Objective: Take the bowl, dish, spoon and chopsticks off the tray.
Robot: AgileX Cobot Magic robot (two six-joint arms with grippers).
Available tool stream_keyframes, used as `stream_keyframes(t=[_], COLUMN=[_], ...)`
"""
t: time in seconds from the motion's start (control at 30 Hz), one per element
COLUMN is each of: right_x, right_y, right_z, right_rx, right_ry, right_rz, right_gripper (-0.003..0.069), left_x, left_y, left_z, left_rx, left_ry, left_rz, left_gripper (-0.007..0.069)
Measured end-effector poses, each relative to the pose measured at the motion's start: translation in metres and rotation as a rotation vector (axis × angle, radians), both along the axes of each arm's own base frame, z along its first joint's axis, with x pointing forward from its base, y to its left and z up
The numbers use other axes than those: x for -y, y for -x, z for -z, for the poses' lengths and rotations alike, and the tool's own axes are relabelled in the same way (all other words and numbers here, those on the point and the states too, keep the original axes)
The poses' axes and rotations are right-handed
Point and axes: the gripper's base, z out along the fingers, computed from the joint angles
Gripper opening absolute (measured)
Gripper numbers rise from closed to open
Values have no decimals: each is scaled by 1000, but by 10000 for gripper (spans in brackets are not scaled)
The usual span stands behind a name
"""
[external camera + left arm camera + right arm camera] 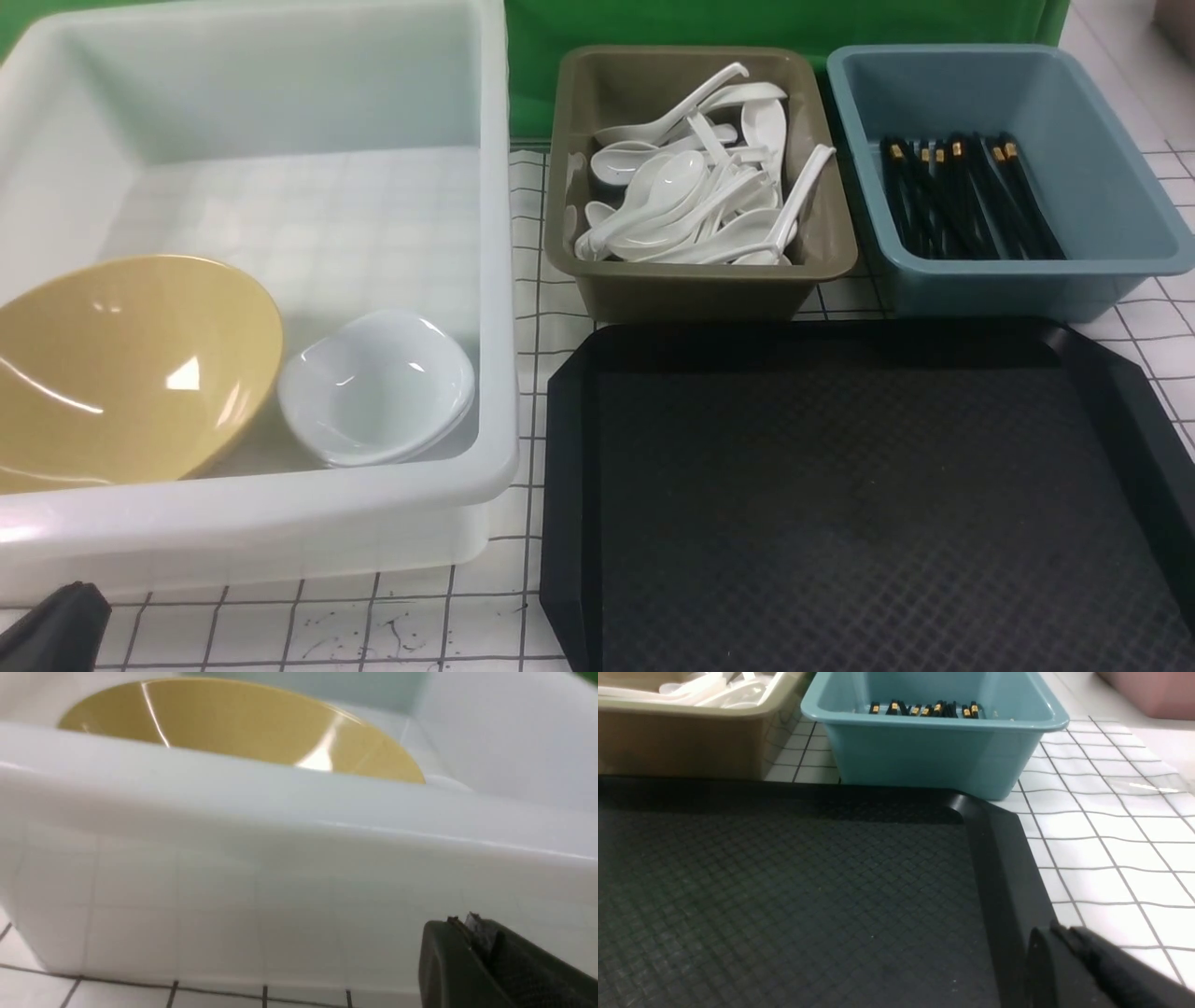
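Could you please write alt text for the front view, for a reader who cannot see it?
An empty black tray lies in front of an olive bin of white spoons and a blue bin of black chopsticks. To the left, a white tub holds a yellow bowl and white dishes.

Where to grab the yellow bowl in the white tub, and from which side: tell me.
Grip the bowl by its raised upper rim, coming down from above with one finger inside. It leans tilted against the white tub's near-left corner, opening facing up, so that rim is free. The white dishes crowd its right side, so that side is probably tighter.
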Motion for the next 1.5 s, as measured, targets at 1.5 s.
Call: stream_keyframes(t=[1.5], right_x=[0], right_y=[0], right_z=[0], right_rx=[0], right_ry=[0], right_rz=[0], right_gripper=[83], left_x=[1], left_y=[0], left_z=[0], left_rx=[-5], left_ry=[-19], left_rz=[12], left_gripper=[-12])
